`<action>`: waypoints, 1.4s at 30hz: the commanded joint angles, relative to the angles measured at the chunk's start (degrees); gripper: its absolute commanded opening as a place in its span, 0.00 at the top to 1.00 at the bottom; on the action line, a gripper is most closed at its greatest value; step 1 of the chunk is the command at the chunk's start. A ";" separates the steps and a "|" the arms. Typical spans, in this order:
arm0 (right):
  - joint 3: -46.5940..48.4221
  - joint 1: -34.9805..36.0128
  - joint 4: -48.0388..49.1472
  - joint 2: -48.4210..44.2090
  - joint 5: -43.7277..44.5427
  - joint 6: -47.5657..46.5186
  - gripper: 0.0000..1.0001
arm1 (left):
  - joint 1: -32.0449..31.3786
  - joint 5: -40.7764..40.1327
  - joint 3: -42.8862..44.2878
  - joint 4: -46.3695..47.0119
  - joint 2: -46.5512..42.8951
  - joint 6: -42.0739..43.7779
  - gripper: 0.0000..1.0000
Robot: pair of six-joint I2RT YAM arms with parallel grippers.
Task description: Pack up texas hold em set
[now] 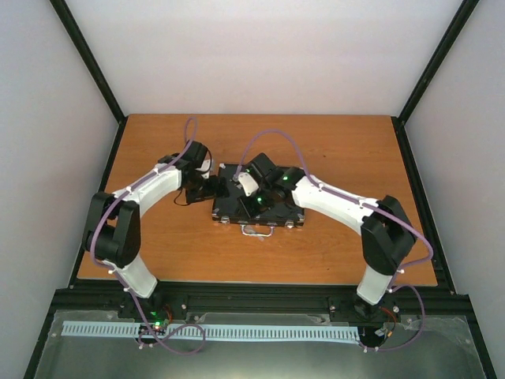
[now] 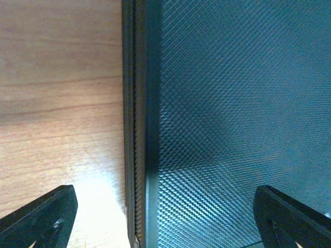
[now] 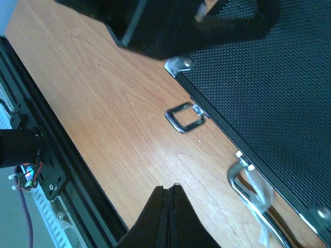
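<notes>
Left hand [image 2: 165, 217]: the jaws are spread wide and nothing is held between them. One finger [image 2: 49, 214] is seen over bare wood, the other over the lid, so the left edge of the case is straddled. Contact with the lid cannot be told.
Right hand [image 3: 168, 199]: the fingers are pressed together with nothing between them. It is held above the wood just in front of the handle side of the case.
Case [image 2: 232, 103]: it is laid flat and closed near the middle of the worktop, with the handle side turned towards the arm bases. In the top view it is partly covered by both forearms.
Case surface: a black lid is shown, covered by a fine woven, diamond-like texture, with a bluish sheen in the left wrist view. A dark ribbed seam is seen along the left edge.
Handle [image 3: 253, 191]: a silver bar is fixed to the front edge, with something clear wrapped around it.
Latch [image 3: 185, 117]: a silver rectangular loop is seen lying outward on the wood, beside a silver corner fitting [image 3: 178, 64].
Worktop [image 1: 331, 142]: an orange-brown wood grain is shown, bordered by black frame rails.
</notes>
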 commanded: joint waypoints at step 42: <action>3.26 9.64 6.42 16.91 13.64 -2.00 0.97 | 5.01 10.84 -11.77 13.04 7.04 1.33 0.25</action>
